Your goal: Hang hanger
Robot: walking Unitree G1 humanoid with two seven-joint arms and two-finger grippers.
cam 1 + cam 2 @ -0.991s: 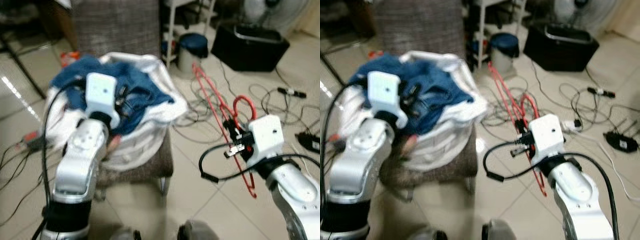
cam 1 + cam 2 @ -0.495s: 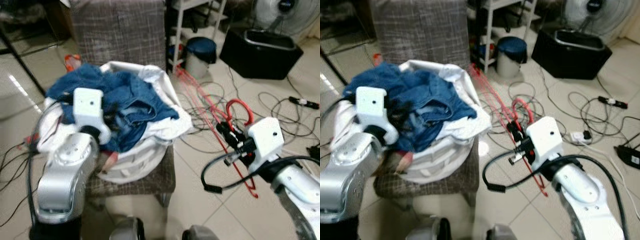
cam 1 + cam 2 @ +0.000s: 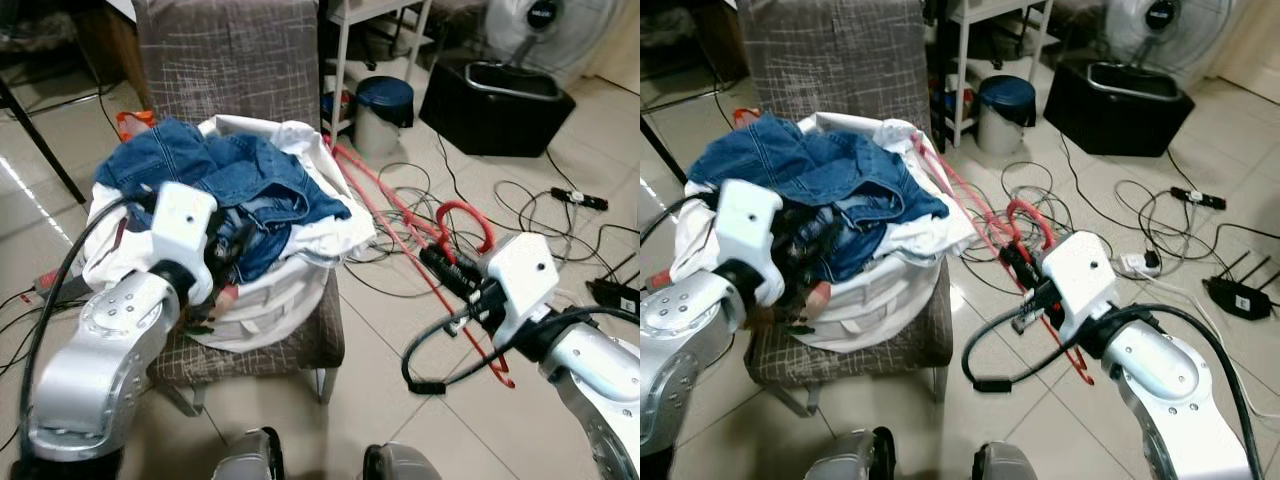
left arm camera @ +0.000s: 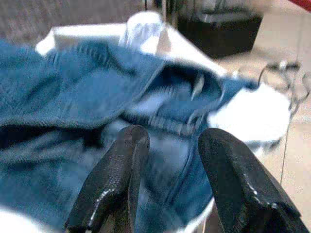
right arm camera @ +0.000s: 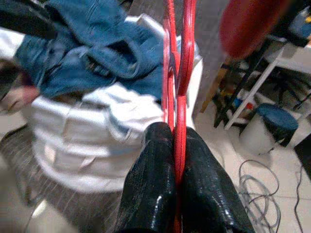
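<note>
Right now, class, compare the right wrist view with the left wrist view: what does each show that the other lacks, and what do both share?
The right wrist view alone gives the right hand clamped on the red hanger, plus a small blue-lidded bin. The left wrist view alone gives the left hand, open, with a black box beyond. Both share the blue jeans heaped in the white laundry basket.

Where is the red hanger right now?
The red hanger is pinched in the right gripper on the robot's right, above the cables on the floor, its far end reaching toward the white laundry basket on the chair.
</note>
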